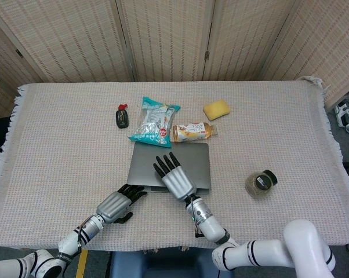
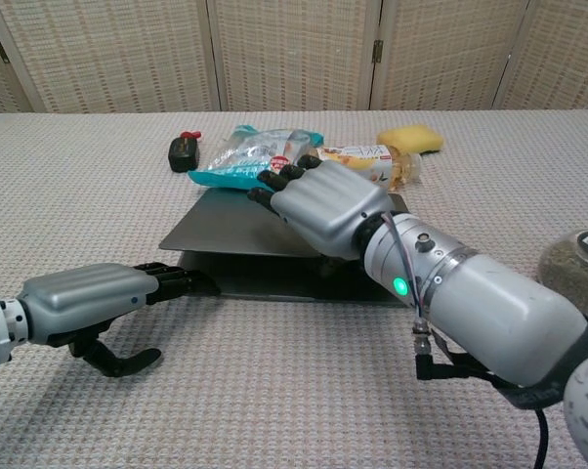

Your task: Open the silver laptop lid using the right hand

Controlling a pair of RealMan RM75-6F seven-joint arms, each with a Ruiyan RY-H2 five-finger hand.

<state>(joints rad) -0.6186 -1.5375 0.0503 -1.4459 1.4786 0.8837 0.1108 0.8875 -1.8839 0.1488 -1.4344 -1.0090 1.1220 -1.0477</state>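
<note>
On the cloth-covered surface we see a small black device with a red tip, a teal snack bag, a bottle lying just beside it, a yellow sponge, and a jar well apart at the right.
</note>
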